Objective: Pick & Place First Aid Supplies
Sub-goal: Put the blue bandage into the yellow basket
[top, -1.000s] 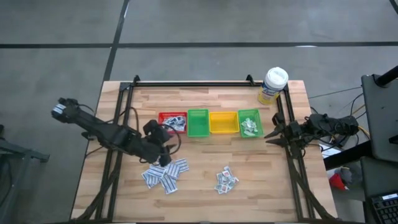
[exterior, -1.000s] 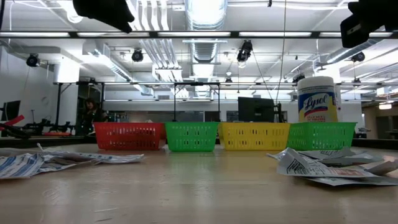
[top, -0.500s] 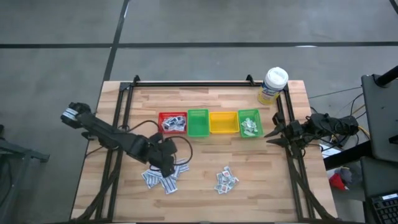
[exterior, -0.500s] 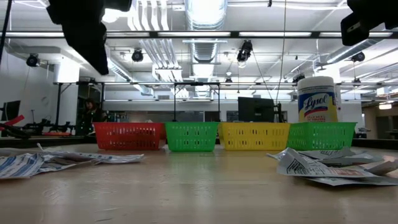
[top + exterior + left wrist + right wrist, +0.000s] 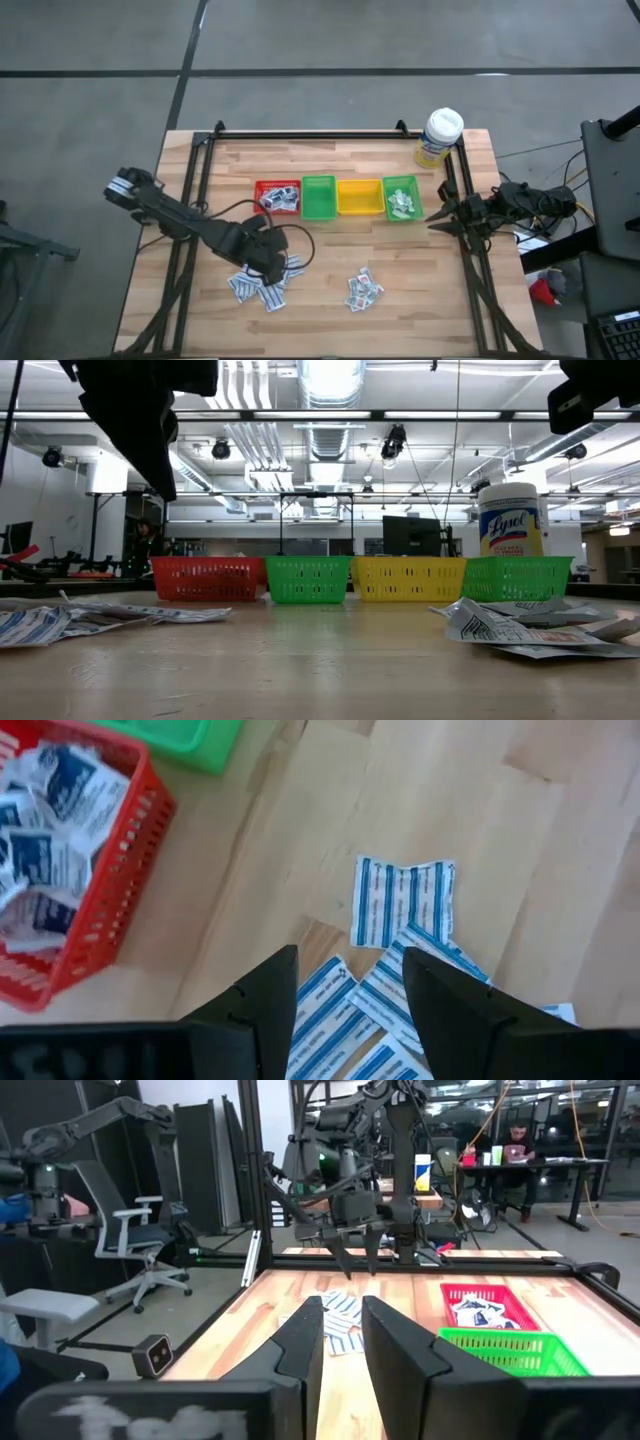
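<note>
Blue-striped white packets (image 5: 262,285) of the first aid supplies lie flat in a loose pile on the wooden table, also seen in the left wrist view (image 5: 403,900). My left gripper (image 5: 272,262) hangs open just above this pile, slanting down, and its fingers (image 5: 270,995) touch nothing. A second pile of packets (image 5: 362,288) lies further right. More packets fill the red bin (image 5: 278,196) and the right green bin (image 5: 402,198). My right gripper (image 5: 440,215) waits open at the table's right edge, pointing level toward the left.
Four small bins stand in a row mid-table: red, green (image 5: 318,197), yellow (image 5: 358,196) and green. A white-capped bottle with a yellow label (image 5: 440,136) stands at the far right corner. Black frame rails (image 5: 300,132) border the table. Bare wood lies between the two piles.
My left gripper has come down from beside the red bin toward the table's near edge, over the striped packet pile. It has tipped more steeply downward and stayed open. The packets have not moved.
</note>
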{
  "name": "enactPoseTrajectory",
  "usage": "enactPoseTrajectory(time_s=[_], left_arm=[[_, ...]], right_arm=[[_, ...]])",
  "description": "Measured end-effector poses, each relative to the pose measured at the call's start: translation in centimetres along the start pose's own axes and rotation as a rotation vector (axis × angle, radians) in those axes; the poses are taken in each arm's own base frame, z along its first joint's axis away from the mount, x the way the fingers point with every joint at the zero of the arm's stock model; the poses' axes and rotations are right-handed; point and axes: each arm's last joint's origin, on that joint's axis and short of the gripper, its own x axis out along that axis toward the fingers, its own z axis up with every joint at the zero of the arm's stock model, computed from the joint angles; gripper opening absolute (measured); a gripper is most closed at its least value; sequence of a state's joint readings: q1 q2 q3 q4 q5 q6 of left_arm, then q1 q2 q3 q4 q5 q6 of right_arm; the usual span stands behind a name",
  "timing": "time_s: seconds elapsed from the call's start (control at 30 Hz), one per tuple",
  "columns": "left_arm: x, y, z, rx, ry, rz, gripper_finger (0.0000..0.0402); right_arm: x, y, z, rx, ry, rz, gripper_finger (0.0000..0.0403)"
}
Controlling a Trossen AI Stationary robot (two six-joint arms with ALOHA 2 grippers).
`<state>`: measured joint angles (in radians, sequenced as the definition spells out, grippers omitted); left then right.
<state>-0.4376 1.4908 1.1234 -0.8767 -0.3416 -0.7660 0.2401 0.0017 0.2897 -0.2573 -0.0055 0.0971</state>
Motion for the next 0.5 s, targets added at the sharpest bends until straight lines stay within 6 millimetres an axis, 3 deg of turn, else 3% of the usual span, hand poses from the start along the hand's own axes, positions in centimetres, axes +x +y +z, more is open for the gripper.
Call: enactPoseTrajectory(time_s=[0.5], left_arm=[[1.0, 1.7, -2.0, -0.266, 0.096, 0.184, 0.0181]], right_arm=[[0.0, 0.0, 0.0, -0.002, 0.001, 0.000, 0.0091]])
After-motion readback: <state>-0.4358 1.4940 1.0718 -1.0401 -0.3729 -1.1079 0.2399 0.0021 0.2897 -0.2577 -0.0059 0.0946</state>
